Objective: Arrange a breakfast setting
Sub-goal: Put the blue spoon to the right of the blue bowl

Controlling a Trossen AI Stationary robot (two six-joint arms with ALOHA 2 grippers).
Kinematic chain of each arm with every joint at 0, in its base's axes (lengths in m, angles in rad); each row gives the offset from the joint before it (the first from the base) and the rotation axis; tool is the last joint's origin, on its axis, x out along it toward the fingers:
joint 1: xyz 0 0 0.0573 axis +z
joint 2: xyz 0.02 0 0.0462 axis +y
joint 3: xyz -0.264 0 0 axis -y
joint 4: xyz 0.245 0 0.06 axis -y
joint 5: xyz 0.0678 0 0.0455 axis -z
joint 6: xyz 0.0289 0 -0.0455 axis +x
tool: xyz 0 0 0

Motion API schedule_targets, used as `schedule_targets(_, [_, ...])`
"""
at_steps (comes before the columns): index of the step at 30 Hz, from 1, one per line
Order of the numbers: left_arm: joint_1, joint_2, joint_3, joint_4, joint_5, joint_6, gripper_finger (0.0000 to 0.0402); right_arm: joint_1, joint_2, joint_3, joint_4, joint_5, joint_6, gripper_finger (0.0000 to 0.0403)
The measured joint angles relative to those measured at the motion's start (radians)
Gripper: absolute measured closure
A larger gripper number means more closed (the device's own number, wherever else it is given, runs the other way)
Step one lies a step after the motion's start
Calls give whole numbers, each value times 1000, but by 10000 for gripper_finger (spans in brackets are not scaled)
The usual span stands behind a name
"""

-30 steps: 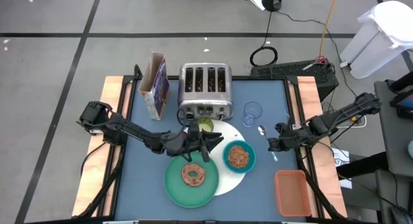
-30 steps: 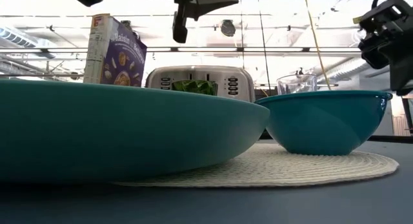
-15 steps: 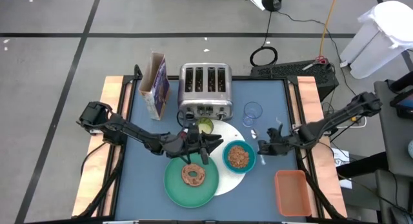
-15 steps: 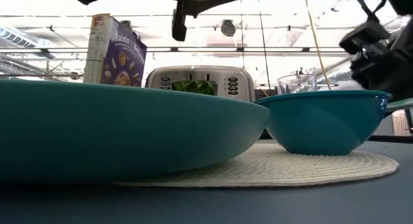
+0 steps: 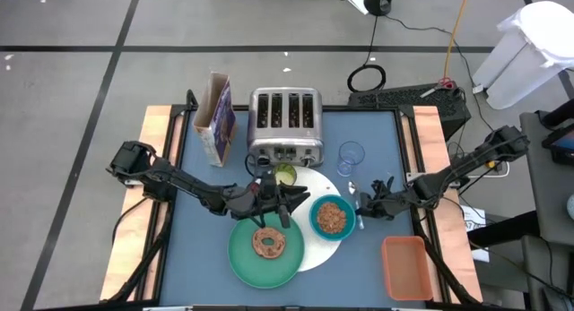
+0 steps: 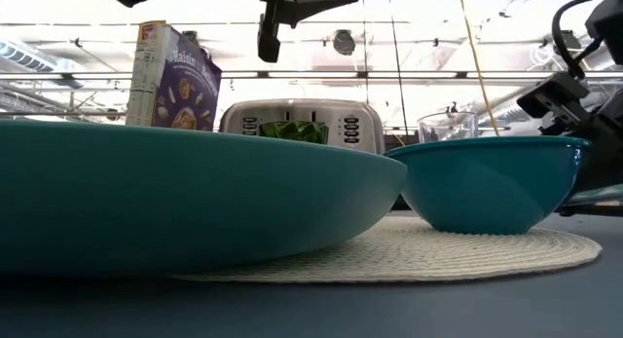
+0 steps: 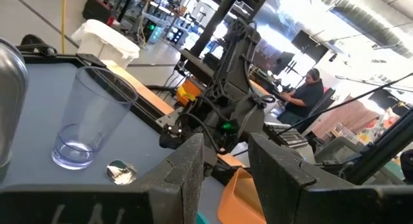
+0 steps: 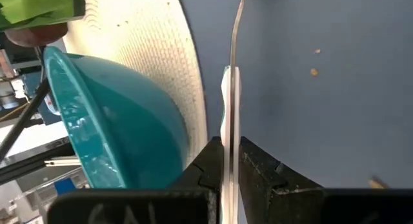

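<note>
The right end effector [image 5: 361, 206] has moved in from the tabletop's [image 5: 377, 150] right edge and is now just beside the teal bowl [image 5: 332, 218], its fingers clamped on the metal spoon [image 8: 230, 114], which it holds low over the blue surface next to the white round mat [image 5: 316, 182]. The left end effector [image 5: 300, 199] stays where it was, fingers slightly apart and holding nothing, above the green plate [image 5: 242, 255] that carries the ring pastry [image 5: 268, 243]. The clear glass [image 5: 351, 156] stands unmoved near the toaster [image 5: 284, 121].
</note>
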Motion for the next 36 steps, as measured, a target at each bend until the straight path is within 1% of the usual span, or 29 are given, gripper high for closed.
schedule_targets(8, [1,0,0,0,-2,0,273,0,24,-16,10,3,-6,380])
schedule_targets(13, [2,0,0,0,-3,0,273,0,35,-16,12,3,-18,370])
schedule_targets(36, [2,0,0,0,-2,26,272,-1,36,-16,8,0,-24,365])
